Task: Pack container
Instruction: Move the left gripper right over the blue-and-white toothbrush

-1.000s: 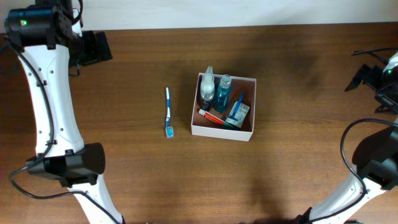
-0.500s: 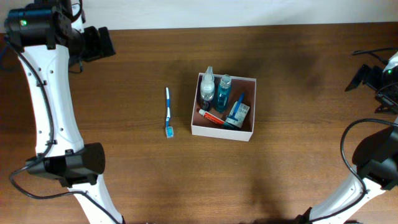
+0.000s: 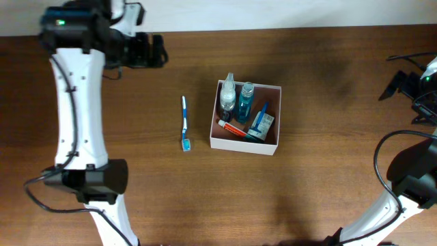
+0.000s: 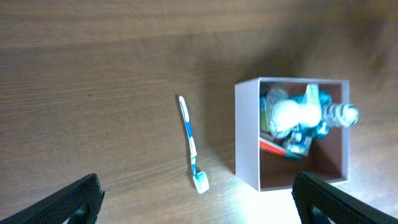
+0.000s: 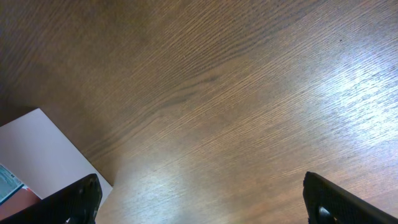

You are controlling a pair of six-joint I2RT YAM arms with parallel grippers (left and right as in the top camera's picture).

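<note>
Swung right along far table [image 3: 328, 191] edge, left gripper [image 3: 153, 50] spread wide; right gripper [image 3: 396, 85] likewise parted; toothbrush [image 3: 184, 123] beside container [image 3: 213, 126].

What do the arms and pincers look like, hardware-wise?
Both are built alike: white tubular links, bulky black joint housings, thin black cables looping alongside. The left arm shows a green light near its top joint; the right arm is partly cropped. The left pincer and right pincer are black.

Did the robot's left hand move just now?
Yes. The left gripper has slid sideways, closer to the container, which has stayed put.
</note>
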